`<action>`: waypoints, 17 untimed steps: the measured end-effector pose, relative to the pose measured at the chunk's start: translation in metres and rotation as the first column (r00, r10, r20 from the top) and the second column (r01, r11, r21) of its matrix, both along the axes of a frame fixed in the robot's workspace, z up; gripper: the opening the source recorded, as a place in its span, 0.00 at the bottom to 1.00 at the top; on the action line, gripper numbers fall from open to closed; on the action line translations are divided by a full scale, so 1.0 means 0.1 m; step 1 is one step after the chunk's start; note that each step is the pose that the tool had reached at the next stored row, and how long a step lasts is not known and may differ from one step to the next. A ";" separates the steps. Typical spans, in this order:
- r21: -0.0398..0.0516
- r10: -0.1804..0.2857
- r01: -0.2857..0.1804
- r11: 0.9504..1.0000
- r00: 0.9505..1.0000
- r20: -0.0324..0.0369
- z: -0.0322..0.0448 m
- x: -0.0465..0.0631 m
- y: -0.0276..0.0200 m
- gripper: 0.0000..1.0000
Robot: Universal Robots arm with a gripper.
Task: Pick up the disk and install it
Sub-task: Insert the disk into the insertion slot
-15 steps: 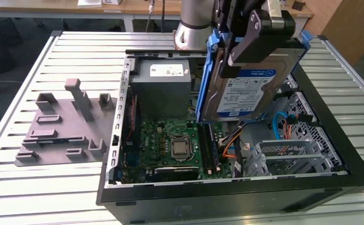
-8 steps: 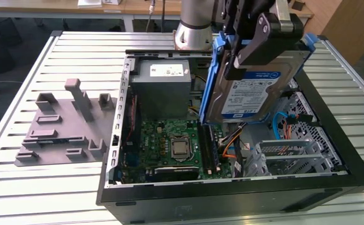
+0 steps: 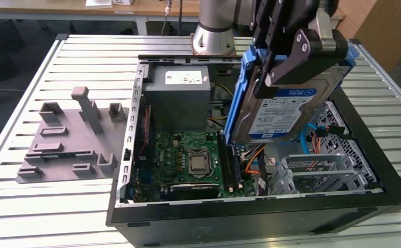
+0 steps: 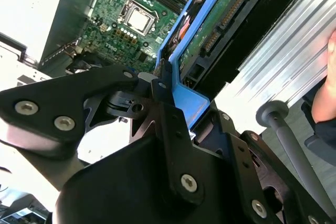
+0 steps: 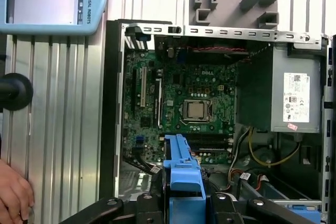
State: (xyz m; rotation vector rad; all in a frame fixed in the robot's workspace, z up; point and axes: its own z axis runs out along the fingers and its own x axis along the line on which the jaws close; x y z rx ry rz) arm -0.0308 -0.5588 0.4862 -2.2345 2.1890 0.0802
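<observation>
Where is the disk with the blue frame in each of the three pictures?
Exterior view: the disk hangs tilted above the open computer case, held by the gripper.
Second wrist view: its blue frame and green circuit side stick out past the black gripper.
First wrist view: its blue frame end pokes out before the motherboard.
Shared landmark: the square silver processor.

Bright, even light; power supply (image 4: 31,9) seemingly glare-washed.

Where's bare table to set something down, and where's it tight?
Free: table slats in front of the grey fixture, on the exterior view's left of the PC case, and the strip on its right. Tight: inside the case, over motherboard, cables and drive cage, with the disk overhead.
</observation>
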 end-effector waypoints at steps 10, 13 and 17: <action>0.000 0.000 0.000 1.000 1.000 0.000 -0.043 0.11 -0.083 0.37; 0.000 0.000 0.000 1.000 1.000 0.000 -0.054 0.14 -0.096 0.37; -0.002 0.000 0.000 1.000 1.000 0.000 -0.066 0.18 -0.104 0.37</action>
